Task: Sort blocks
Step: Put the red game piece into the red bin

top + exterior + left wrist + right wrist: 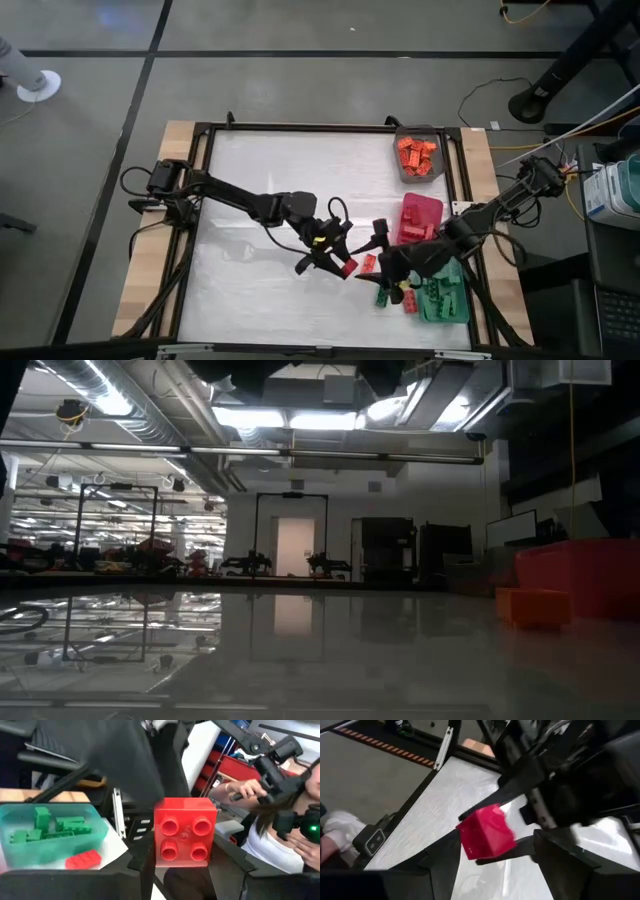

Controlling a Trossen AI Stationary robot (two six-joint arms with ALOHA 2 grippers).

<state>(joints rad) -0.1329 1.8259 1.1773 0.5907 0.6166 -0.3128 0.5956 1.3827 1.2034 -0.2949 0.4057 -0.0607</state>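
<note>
**Red block held between two grippers: risks at a crowded handover point**

High view. The left gripper [335, 262], lower centre of the frame, is closed on a red block [349, 267] above the tabletop [270, 190]. The right gripper [385, 262] stands just beside it with fingers spread and nothing visibly held. More blocks lie loose at lower right [398, 293] beside the teal tray [445, 300]; orange blocks fill the grey tray [418, 157] at upper right, and the pink tray [421, 217] sits between the two. Judged risk: the grippers are close enough to collide, and a sweep by either arm could scatter the loose blocks.

Low view. Only the bare tabletop and the room beyond show, with a red shape and an orange one at the right edge; neither gripper can be made out, so clearance under the block cannot be read.

Left wrist view. The red block fills the centre of the frame, studs facing the camera, pinched by its sides between the dark fingers [145, 865]. The teal tray at lower left holds green blocks, with a red block just in front of it; whether inside or outside I cannot tell. A person sits at right. Judged risk: letting go here would drop red onto the bare tabletop.

Right wrist view. The red block hangs tilted at centre, between the right gripper's spread fingers [445, 857]. Judged risk: a tilted block grips poorly; closing on it before the left gripper lets go could twist it loose.
</note>
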